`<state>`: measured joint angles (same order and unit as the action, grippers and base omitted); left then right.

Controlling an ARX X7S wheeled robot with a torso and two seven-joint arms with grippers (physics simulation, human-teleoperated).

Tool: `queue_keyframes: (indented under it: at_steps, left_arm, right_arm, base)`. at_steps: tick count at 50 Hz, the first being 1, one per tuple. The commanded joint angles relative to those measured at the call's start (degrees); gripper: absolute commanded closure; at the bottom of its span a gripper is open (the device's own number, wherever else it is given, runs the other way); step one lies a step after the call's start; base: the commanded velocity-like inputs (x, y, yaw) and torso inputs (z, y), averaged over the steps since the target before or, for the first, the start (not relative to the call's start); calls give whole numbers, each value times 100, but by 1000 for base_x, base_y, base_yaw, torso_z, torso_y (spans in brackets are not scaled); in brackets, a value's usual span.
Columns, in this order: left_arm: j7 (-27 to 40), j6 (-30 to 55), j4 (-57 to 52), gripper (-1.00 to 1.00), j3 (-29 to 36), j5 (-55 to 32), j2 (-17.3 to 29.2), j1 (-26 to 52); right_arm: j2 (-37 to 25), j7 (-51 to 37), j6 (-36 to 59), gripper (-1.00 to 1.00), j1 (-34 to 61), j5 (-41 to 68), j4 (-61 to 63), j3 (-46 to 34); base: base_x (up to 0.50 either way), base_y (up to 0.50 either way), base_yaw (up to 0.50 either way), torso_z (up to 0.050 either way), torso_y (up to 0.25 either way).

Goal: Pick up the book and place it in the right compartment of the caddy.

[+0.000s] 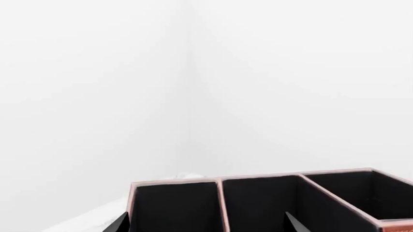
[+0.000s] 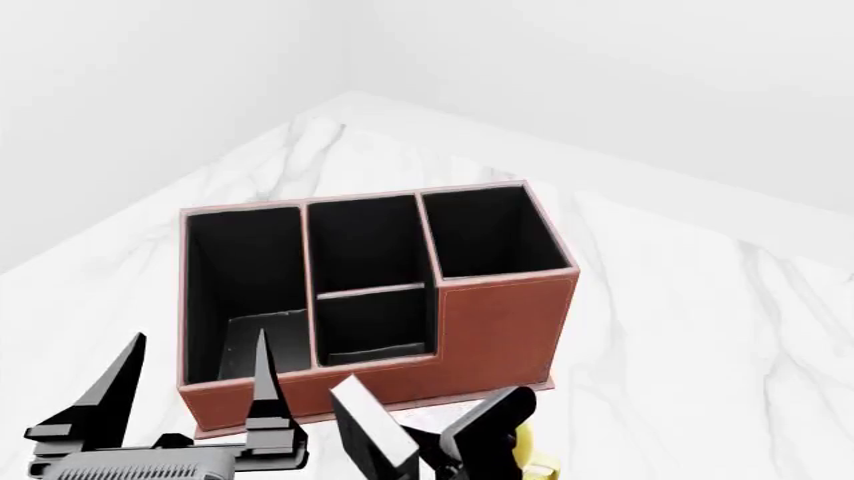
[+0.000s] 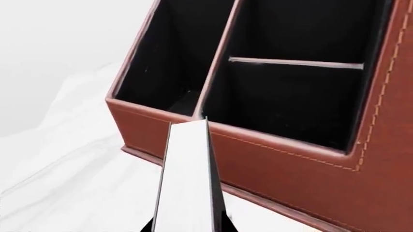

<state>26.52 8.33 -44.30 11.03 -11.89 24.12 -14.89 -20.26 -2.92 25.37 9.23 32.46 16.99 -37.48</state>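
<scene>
The reddish-brown caddy [image 2: 501, 325] with a black interior stands on the marble table. Its right compartment [image 2: 487, 235] is the squarish end section behind the tallest front wall. My right gripper [image 2: 430, 452] is shut on the book [image 2: 367, 420], a black hardcover with white page edges, just in front of the caddy's low front wall. In the right wrist view the book [image 3: 187, 169] points at the caddy [image 3: 284, 169], with the gripper [image 3: 189, 228] at its base. My left gripper [image 2: 198, 342] is open and holds nothing, near the caddy's left end. In the left wrist view this gripper [image 1: 206, 224] faces the caddy [image 1: 219, 182].
A yellow part of a mug [image 2: 534, 462] shows beside the right gripper at the view's lower edge. The white marble table [image 2: 694, 330] spreads to the right of and behind the caddy. White walls meet in a corner beyond the table.
</scene>
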Motion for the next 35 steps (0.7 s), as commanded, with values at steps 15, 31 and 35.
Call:
queue_keyframes:
  at_steps: [15, 31, 35]
  left_arm:
    - [41, -28, 6, -100, 20, -10, 32, -16]
    - [62, -33, 9, -100, 47, -13, 52, -17]
    - [67, -23, 1, -100, 42, -30, 59, -6]
  right_arm:
    - [-329, -252, 297, 100, 82, 174, 1016, 105]
    - [-533, -693, 962, 100, 533, 598, 1871, 409]
    - [-556, -820, 1155, 100, 725, 789, 2042, 559]
  base:
    - [0, 0, 0, 0, 1]
    - [0, 0, 0, 0, 1]
    - [0, 0, 0, 0, 0]
